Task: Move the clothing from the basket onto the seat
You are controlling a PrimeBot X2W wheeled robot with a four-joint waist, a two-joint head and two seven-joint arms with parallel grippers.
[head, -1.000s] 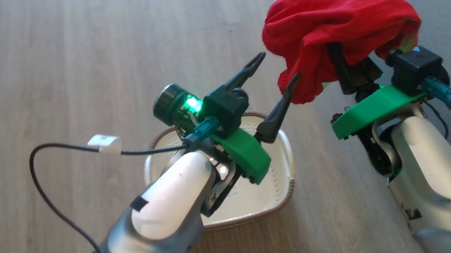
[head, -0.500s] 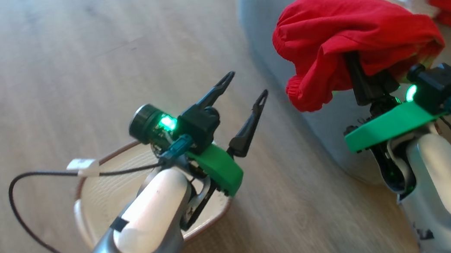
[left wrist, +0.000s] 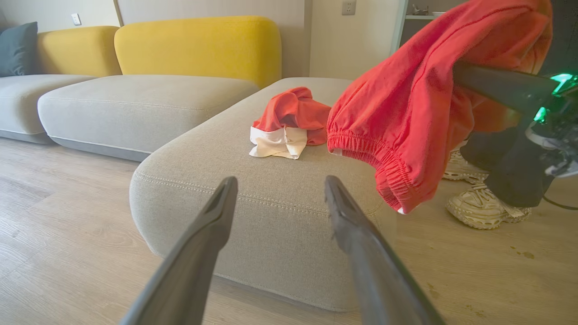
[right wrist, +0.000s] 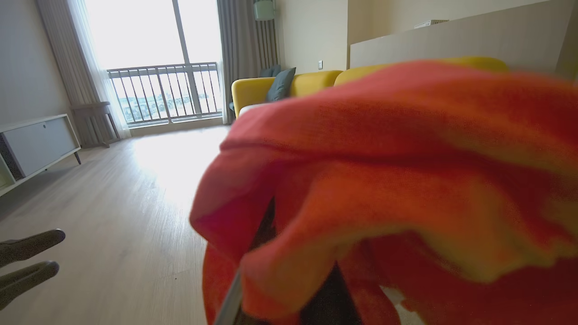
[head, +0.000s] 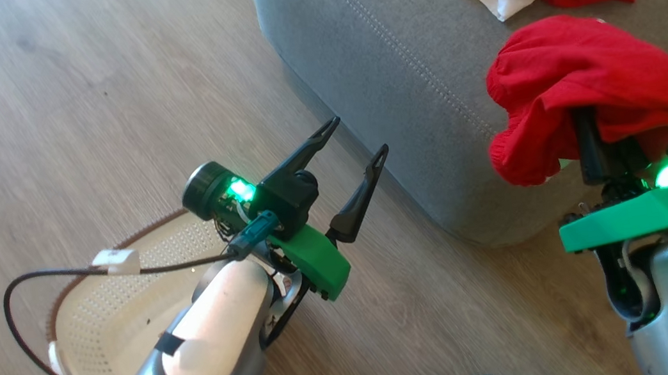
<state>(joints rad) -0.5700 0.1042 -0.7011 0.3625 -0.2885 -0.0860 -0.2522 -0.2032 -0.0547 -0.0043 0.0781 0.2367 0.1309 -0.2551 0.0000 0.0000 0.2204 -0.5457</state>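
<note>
Pale wood-plank floor [head: 69, 87] runs through the room. A sofa [left wrist: 198, 45] with yellow backs and grey cushions stands against the wall, with a dark pillow [left wrist: 18, 47] at its far end. A person's pale sneakers [left wrist: 485, 210] rest on the floor. Curtains [right wrist: 246, 54] flank a bright balcony window [right wrist: 153, 45], and a white sideboard [right wrist: 38, 144] stands nearby.

Pale wood floor [head: 37, 91], yellow-backed sofa [left wrist: 198, 45], bright balcony window [right wrist: 149, 31], grey curtains [right wrist: 246, 54], white sideboard [right wrist: 40, 144]
</note>
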